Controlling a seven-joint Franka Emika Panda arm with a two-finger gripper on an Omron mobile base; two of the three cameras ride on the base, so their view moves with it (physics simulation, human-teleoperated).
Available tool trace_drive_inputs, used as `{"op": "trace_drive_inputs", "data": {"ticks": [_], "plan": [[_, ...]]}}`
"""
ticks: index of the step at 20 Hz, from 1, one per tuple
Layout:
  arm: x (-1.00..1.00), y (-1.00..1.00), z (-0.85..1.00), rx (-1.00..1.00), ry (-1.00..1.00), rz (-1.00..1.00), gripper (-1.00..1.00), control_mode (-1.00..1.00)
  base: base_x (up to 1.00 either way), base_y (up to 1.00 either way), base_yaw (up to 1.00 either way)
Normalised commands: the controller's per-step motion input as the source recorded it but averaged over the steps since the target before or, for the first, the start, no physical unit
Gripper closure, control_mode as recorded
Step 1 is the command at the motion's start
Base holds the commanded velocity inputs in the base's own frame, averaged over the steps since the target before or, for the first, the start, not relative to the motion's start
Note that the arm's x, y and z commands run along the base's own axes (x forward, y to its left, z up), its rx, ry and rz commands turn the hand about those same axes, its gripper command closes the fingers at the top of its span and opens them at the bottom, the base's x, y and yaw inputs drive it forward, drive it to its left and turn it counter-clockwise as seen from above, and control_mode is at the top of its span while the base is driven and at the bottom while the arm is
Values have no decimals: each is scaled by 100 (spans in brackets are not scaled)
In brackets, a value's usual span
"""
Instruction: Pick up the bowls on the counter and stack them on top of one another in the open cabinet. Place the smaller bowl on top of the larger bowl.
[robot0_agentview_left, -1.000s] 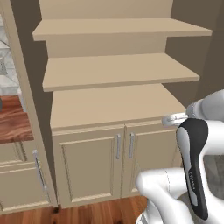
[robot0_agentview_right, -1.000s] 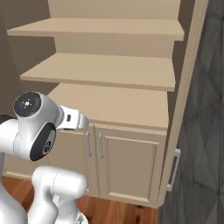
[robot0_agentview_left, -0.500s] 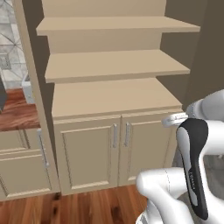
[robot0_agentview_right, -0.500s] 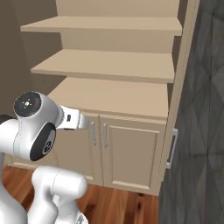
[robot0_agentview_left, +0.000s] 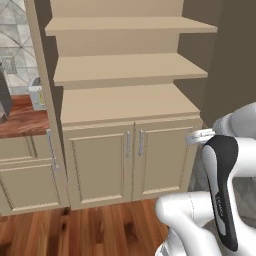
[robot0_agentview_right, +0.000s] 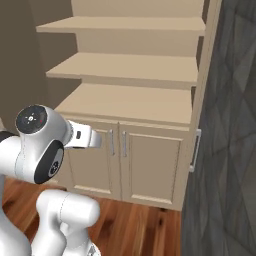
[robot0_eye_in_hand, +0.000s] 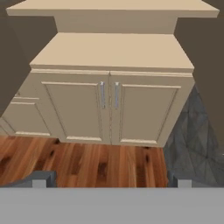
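A: How does the pincer (robot0_eye_in_hand: 111, 181) stand?
B: In the hand view its two dark finger tips barely rise above the bottom edge, far apart at left and right. It is spread wide with nothing between them; wooden floor (robot0_eye_in_hand: 96, 162) lies behind the gap.

A: And the open cabinet (robot0_agentview_left: 125, 105)?
B: Straight ahead. Three flat tan shelves above two panelled doors (robot0_agentview_left: 132, 160) with metal bar handles. The shelves' top is cut off in both base views.

A: Where are the bowls?
B: I cannot make them out. A strip of the reddish-brown worktop (robot0_agentview_left: 25, 120) shows at the left edge of the left base view, partly hidden behind the cabinet's side panel. On it stands a pale boxy thing (robot0_agentview_left: 37, 95), half hidden, and a dark rounded shape (robot0_agentview_left: 4, 102) cut off by the frame; I cannot tell what either is.

A: The right side?
B: A dark grey wall (robot0_agentview_right: 225, 125) closes it off in the right base view.
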Motion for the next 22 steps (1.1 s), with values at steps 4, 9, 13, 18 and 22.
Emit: {"op": "trace_drive_inputs", "data": {"ticks": [4,9,13,18,22], "plan": [[0,0,0,0,0,0,-100,100,-32,15,-1],[0,0,0,0,0,0,-100,100,-16,38,-2],[0,0,0,0,0,0,-100,100,-9,53,-2],[0,0,0,0,0,0,-100,100,-11,61,-3],[0,0,0,0,0,0,-100,100,-18,59,-2]]}}
